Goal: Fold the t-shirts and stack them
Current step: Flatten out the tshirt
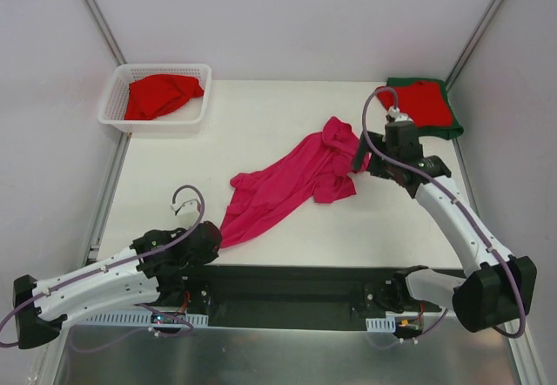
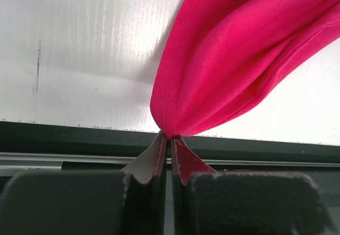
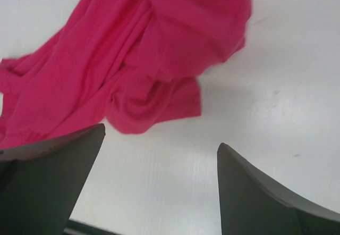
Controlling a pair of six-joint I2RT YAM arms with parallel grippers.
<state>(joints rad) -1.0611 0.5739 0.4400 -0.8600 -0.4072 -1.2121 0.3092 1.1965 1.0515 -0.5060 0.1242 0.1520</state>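
Nearest, I have the left gripper (image 2: 170, 139) pinched tight on the hem of the bright magenta-pink cloth t-shirt (image 1: 287, 185), stretched diagonally across the white table (image 1: 261, 115). My right gripper (image 3: 162, 139) hangs beside its far end, fingers wide apart, holding nothing. Beyond, a folded red t-shirt (image 1: 424, 104) lies on a dark green t-shirt (image 1: 454, 130); far left, a white lattice basket (image 1: 113, 111) holds a crumpled red shirt (image 1: 161, 95)

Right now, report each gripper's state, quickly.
Left gripper: shut on an edge of the pink t-shirt.
Right gripper: open, holding nothing, beside the shirt.
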